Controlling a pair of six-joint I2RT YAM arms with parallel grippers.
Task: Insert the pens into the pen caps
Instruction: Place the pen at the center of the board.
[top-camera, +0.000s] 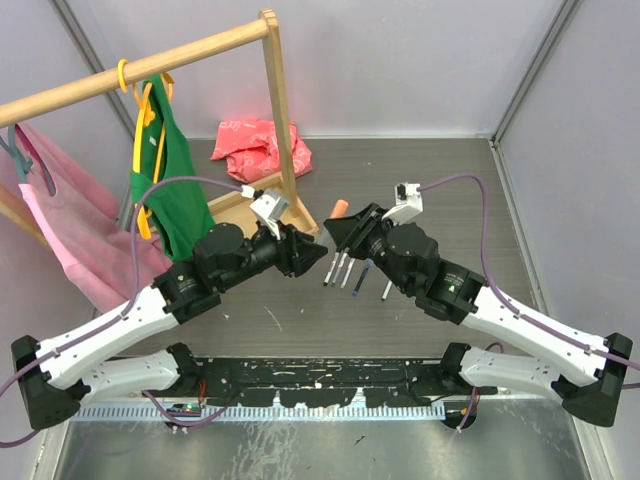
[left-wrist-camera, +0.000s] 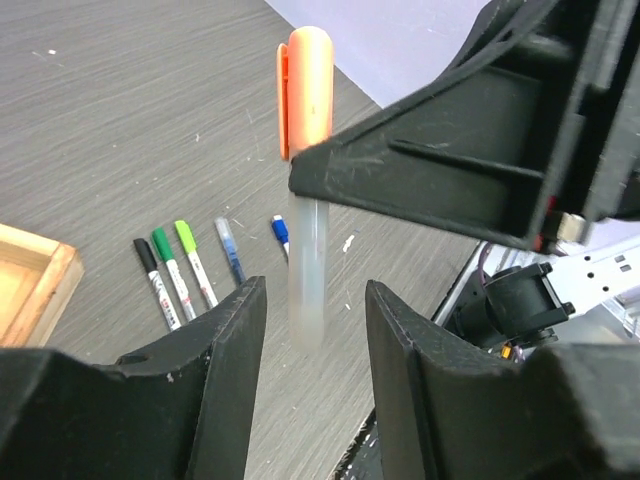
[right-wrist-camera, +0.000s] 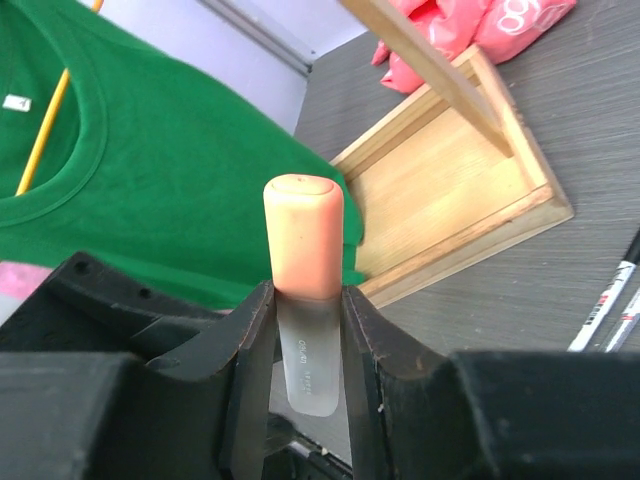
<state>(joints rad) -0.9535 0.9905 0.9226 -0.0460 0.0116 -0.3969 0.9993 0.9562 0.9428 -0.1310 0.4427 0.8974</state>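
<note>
The orange-capped pen (right-wrist-camera: 303, 300) is clamped in our right jaws above the table (left-wrist-camera: 100, 120); our left jaws stand partly open, empty, by its barrel; other pens (left-wrist-camera: 190, 270) lie below.

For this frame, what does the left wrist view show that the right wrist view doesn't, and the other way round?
Only the left wrist view: the full row of five pens lying on the table, and the left hand, open. Only the right wrist view: the green shirt and the pink bag; of the row it catches just two pens at its right edge. Both: the orange-capped pen clamped in the right hand.
</note>
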